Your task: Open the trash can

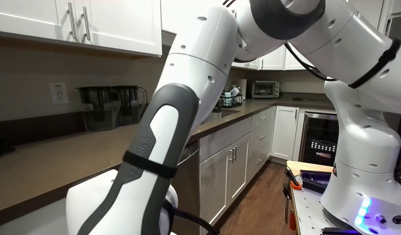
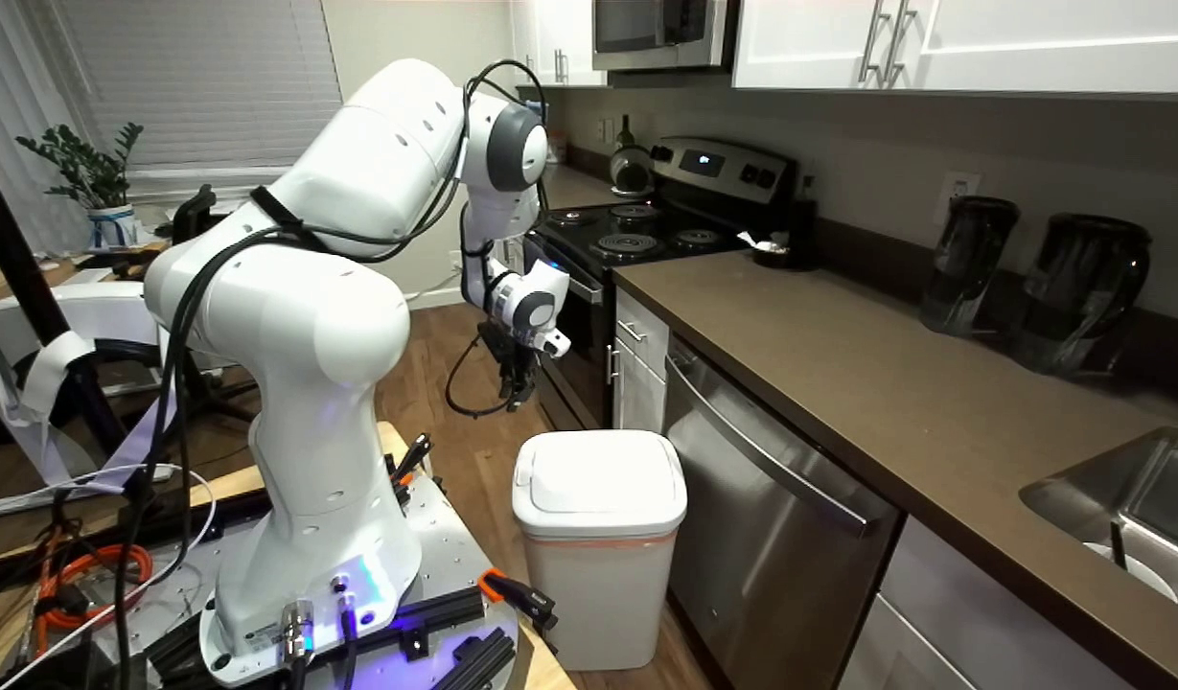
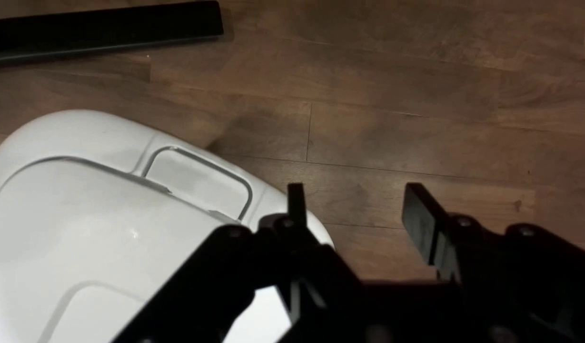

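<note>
The trash can (image 2: pixel 596 594) is a white-grey bin on the wood floor in an exterior view. Its white lid (image 2: pixel 598 479) is shut. In the wrist view the lid (image 3: pixel 97 214) fills the lower left, with a rounded rectangular button panel (image 3: pixel 197 183) at its edge. My gripper (image 2: pixel 517 388) is above and beyond the can in that exterior view. In the wrist view my gripper (image 3: pixel 351 205) is open and empty. Its left finger overlaps the lid's corner in the picture; its right finger is over the floor. I see no contact. Part of the lid is hidden behind the left finger.
A steel dishwasher (image 2: pixel 771 546) and brown countertop (image 2: pixel 799 383) stand right beside the can. The robot's bench (image 2: pixel 454 537) is on its other side, with an orange-and-black tool (image 2: pixel 519 594) sticking out. A stove (image 2: pixel 636 240) is behind. A black bar (image 3: pixel 106 31) shows in the wrist view.
</note>
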Tool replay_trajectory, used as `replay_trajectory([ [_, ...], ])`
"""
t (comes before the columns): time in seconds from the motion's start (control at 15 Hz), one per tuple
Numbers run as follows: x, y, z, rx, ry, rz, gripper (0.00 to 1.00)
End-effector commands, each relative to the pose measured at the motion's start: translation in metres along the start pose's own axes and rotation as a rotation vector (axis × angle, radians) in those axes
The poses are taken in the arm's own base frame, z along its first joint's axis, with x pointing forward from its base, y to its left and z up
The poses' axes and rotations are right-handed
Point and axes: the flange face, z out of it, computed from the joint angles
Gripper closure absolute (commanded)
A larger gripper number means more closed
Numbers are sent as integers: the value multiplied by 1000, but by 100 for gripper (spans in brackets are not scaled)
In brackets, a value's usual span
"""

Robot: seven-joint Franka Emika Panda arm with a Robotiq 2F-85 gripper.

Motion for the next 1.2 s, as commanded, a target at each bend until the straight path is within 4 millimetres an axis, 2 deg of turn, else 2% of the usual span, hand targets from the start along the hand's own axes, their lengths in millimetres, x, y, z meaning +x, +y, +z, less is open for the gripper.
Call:
replay_trajectory([
  [0.0,-4,-12,14,13,-45,75,63],
  [0.13,-6,-12,24,10,-58,99,64],
  [0.2,-8,-10,30,6,-59,112,56],
  [0.27,-9,-9,37,7,-63,122,70],
  [0.33,-11,-7,43,5,-66,132,71],
  [0.47,-13,-3,57,4,-60,158,80],
  [0.73,-20,-1,83,-4,-28,222,76],
  [1.0,-25,0,96,-34,-8,276,99],
  [1.07,-25,1,95,-41,-8,286,97],
  [1.13,-25,1,94,-47,-8,292,100],
])
